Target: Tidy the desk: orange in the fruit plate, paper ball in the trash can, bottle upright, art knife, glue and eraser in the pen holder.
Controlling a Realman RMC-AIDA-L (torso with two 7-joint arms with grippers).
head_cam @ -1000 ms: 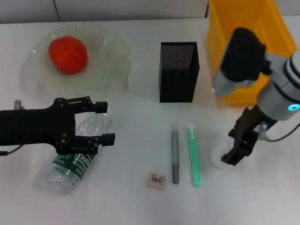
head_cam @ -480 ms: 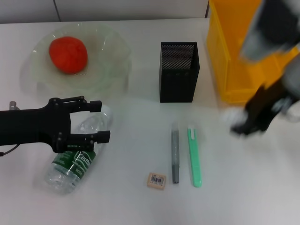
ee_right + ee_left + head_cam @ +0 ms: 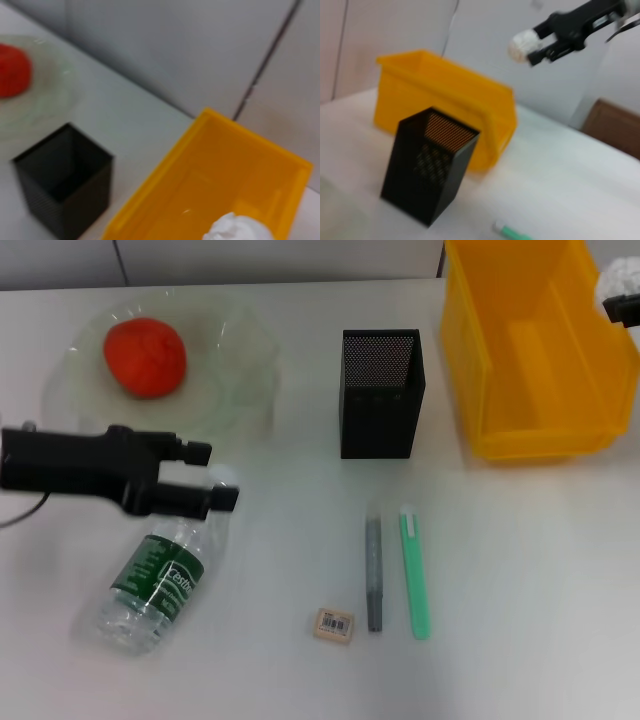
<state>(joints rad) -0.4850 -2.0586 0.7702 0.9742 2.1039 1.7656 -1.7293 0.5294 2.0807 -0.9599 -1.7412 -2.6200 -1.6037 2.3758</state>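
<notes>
My right gripper [image 3: 626, 306] is half open around the white paper ball [image 3: 617, 278] and holds it high at the far right rim of the yellow trash bin [image 3: 480, 390]. The ball also shows in the right wrist view [image 3: 237, 227] and the left wrist view [image 3: 522, 43]. My left gripper [image 3: 205, 476] is open and hovers over the cap end of the clear bottle [image 3: 150, 585], which lies on its side. The orange [image 3: 145, 356] sits in the glass plate [image 3: 235, 350]. The grey glue stick [image 3: 373, 575], the green art knife [image 3: 415, 572] and the eraser [image 3: 334, 625] lie in front of the black mesh pen holder [image 3: 380, 395].
The pen holder stands between the plate and the bin. The bin's inside looks empty in the right wrist view [image 3: 215, 185]. A wall stands right behind the table's far edge.
My right gripper lifted the paper ball off the table and carried it up to the bin's far right. My left gripper moved back off the bottle and turned.
</notes>
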